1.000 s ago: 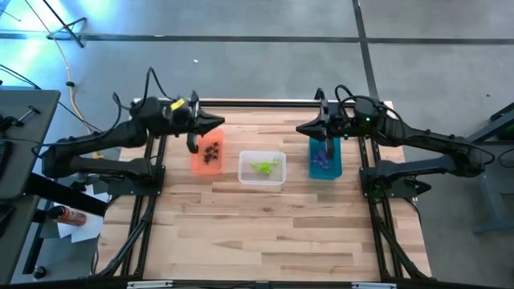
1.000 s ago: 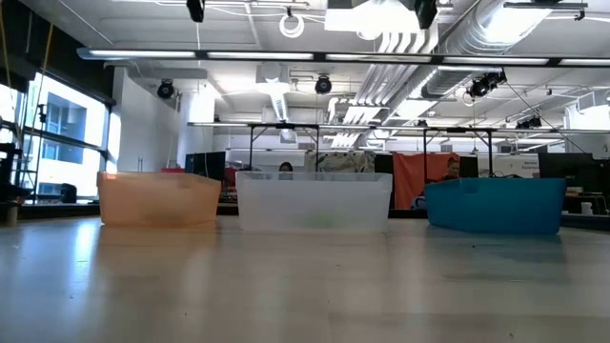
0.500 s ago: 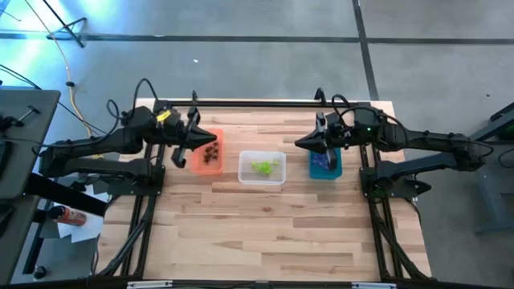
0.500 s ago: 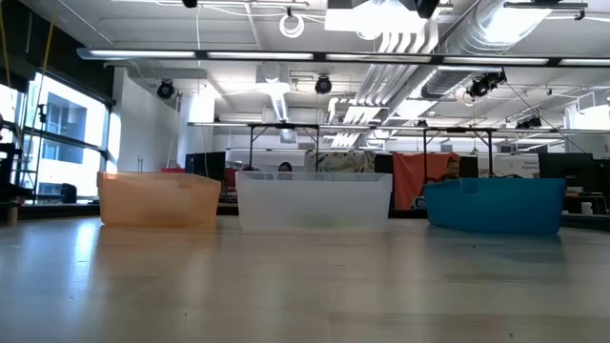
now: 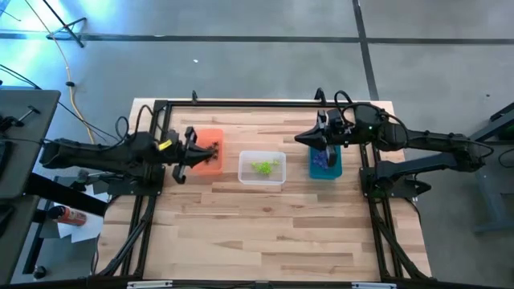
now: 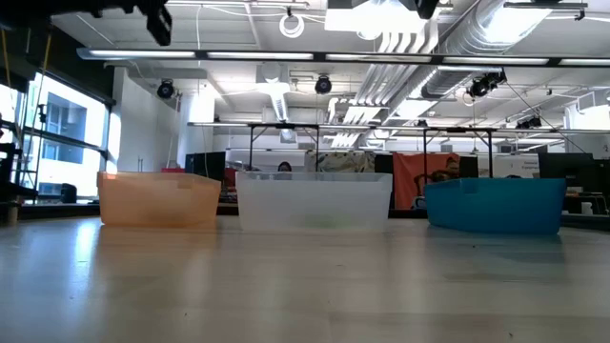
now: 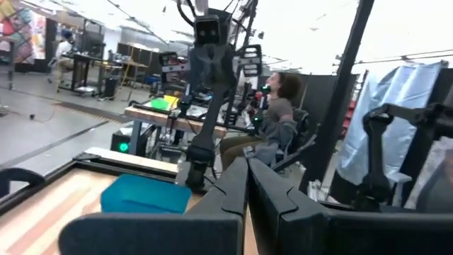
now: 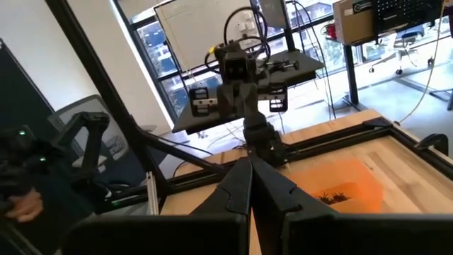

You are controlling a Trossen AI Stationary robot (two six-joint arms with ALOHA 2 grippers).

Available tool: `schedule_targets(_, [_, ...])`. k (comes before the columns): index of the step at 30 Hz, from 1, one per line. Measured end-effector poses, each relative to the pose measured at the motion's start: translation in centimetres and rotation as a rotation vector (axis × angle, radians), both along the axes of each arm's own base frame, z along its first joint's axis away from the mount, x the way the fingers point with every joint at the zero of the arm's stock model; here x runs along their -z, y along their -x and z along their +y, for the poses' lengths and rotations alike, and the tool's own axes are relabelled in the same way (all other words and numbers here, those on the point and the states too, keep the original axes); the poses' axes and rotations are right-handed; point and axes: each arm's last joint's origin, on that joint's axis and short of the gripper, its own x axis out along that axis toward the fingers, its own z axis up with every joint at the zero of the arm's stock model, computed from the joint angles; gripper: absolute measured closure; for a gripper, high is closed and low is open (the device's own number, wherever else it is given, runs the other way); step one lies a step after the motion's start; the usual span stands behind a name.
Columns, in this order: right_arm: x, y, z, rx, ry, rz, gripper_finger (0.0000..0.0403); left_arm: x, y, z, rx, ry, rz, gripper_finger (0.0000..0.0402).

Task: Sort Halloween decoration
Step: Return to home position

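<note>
Three bins stand in a row on the table: an orange bin (image 5: 210, 158), a clear bin (image 5: 262, 167) and a teal bin (image 5: 325, 163). Lime green trinkets (image 5: 263, 167) lie in the clear bin, purple ones (image 5: 323, 163) in the teal bin, and black ones (image 8: 331, 195) in the orange bin. My left gripper (image 5: 215, 148) hovers shut over the orange bin, pointing toward the table's right; its fingers meet in the left wrist view (image 7: 246, 170). My right gripper (image 5: 299, 138) hovers shut beside the teal bin's left wall, pointing left (image 8: 249, 166). Both hold nothing.
In the low view the orange bin (image 6: 159, 198), clear bin (image 6: 314, 201) and teal bin (image 6: 496, 205) stand side by side at the far part of the table, with bare wood in front of them. A black frame (image 5: 257, 102) runs along the table's far edge. A person sits beyond the table (image 7: 276, 106).
My left arm has sunk lower. Its gripper has shifted toward the near edge and now lies level over the orange bin, and it has come into the low view's top left. It has stayed shut.
</note>
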Motion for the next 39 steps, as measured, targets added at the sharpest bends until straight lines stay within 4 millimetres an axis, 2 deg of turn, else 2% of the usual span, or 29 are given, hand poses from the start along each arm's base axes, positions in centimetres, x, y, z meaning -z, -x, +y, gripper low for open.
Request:
schedule_targets(8, [0.2, 0.0, 0.0, -0.009, -0.002, 0.022, 0.0402, 3.6, 3.7, -0.1, -0.016, 0.036, -0.084, 0.0401])
schedule_targets(13, [0.4, 0.0, 0.0, -0.012, -0.034, 0.041, 0.0402, 5.5, 5.2, 0.0, -0.051, 0.048, -0.153, 0.0401])
schedule_targets(19, [0.5, 0.2, 0.3, -0.083, -0.035, 0.057, 0.0403, 7.9, 5.9, 0.2, -0.113, 0.097, -0.17, 0.0401])
schedule_targets(21, [0.6, 0.4, 0.4, -0.111, -0.037, 0.074, 0.0403, 8.1, 6.0, 0.3, -0.122, 0.118, -0.154, 0.0401])
schedule_targets(28, [0.9, 3.3, 1.0, -0.144, -0.077, 0.131, 0.0403, 8.3, 6.1, 0.3, -0.113, 0.169, -0.133, 0.0401])
schedule_targets(31, [2.2, 5.3, 1.6, -0.166, -0.063, 0.079, 0.0403, 8.7, 6.0, 0.1, -0.047, 0.209, -0.086, 0.0401])
schedule_targets(34, [4.5, 6.9, 2.1, -0.124, -0.041, -0.038, 0.0403, 9.1, 5.9, 0.0, -0.016, 0.215, -0.044, 0.0401])
schedule_targets(39, [9.0, 7.5, 2.3, -0.096, 0.014, -0.259, 0.0403, 9.5, 5.8, 0.0, -0.019, 0.214, -0.002, 0.0401])
